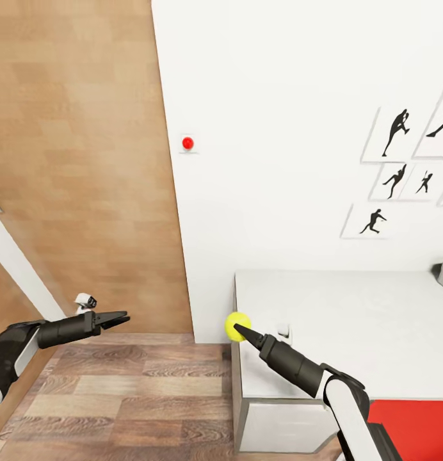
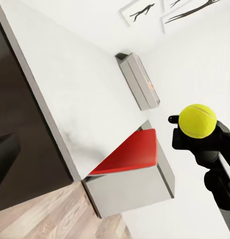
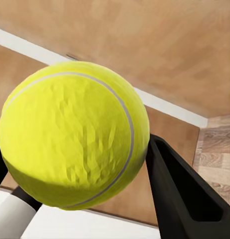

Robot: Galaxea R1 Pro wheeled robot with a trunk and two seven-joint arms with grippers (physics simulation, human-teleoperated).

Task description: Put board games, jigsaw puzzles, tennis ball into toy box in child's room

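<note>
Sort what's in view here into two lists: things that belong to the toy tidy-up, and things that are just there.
Part of the job:
- small yellow-green tennis ball, clamped in the right gripper
- long pale grey-white table
- shallow light grey toy box on the table

Just there:
- black baseball-player silhouette pictures
- red round wall button
- flat red panel
- left gripper, holding nothing

Both arms are showing matte black tapered forearms ending in slim black grippers, the left gripper (image 1: 121,317) and right gripper (image 1: 239,330) alike. White shell segments are covering the upper arms. A small white fitting is sitting atop the left wrist.
</note>
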